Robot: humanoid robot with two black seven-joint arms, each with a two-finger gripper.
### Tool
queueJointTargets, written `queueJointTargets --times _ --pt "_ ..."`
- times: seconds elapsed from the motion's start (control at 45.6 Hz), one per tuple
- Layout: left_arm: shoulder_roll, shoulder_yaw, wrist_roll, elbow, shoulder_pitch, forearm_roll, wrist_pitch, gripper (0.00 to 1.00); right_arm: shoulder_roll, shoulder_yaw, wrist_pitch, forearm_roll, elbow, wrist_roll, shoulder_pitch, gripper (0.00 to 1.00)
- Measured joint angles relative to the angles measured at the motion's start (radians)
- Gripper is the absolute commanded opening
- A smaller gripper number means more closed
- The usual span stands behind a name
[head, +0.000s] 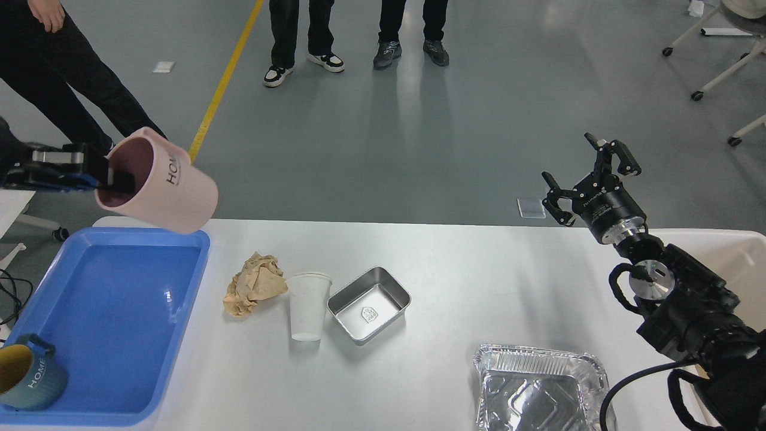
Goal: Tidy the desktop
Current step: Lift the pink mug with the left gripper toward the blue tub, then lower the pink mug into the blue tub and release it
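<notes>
The white desktop [455,263] fills the lower view. My left gripper [114,178] is shut on the rim of a pink mug [161,182] marked HOME. It holds the mug tilted in the air above the far edge of the blue tray [108,311]. On the desktop lie a crumpled brown paper [254,286], a white paper cup [308,306], a small steel tray [368,304] and a foil tray [538,383]. My right gripper [586,173] is open and empty above the desktop's far right edge.
A teal mug [27,377] marked HOME stands in the blue tray's near left corner. A beige bin [733,257] sits at the right behind my right arm. Three people stand on the floor beyond the desktop.
</notes>
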Motion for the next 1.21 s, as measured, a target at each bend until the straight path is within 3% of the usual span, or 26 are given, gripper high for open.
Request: queueJointTargets --times 0.175,0.263,0.351,0.526,0.592,0.724,1.053,1.206 --pt "0.03 0.03 -0.02 0.102 0.124 0.026 0.0 0.01 0.001 0.0 0.0 0.0 0.0 0.0 0.0 1.0" --pt "0.016 0.032 -0.052 0.144 0.197 0.068 0.0 0.01 0.002 0.0 0.0 0.0 0.009 0.0 -0.005 1.0" --pt "0.006 0.033 -0.118 0.16 0.289 0.144 0.0 0.01 -0.001 0.0 0.0 0.0 0.027 0.0 -0.013 1.0" --pt "-0.056 0.033 -0.288 0.216 0.427 0.373 0.0 0.01 -0.009 -0.001 0.0 0.0 0.036 0.0 -0.02 1.0" --pt "-0.086 0.033 -0.327 0.245 0.455 0.439 0.0 0.01 -0.016 -0.002 0.0 0.0 0.037 0.0 -0.023 1.0" --pt "-0.115 0.032 -0.352 0.267 0.504 0.512 0.015 0.01 -0.021 -0.002 0.001 0.0 0.039 0.0 -0.029 1.0" --pt "-0.149 0.036 -0.43 0.354 0.587 0.707 0.182 0.01 -0.022 -0.002 0.001 0.0 0.04 0.0 -0.03 1.0" --pt "-0.162 0.037 -0.445 0.38 0.629 0.735 0.241 0.01 -0.022 -0.002 0.001 0.0 0.039 0.0 -0.032 1.0"
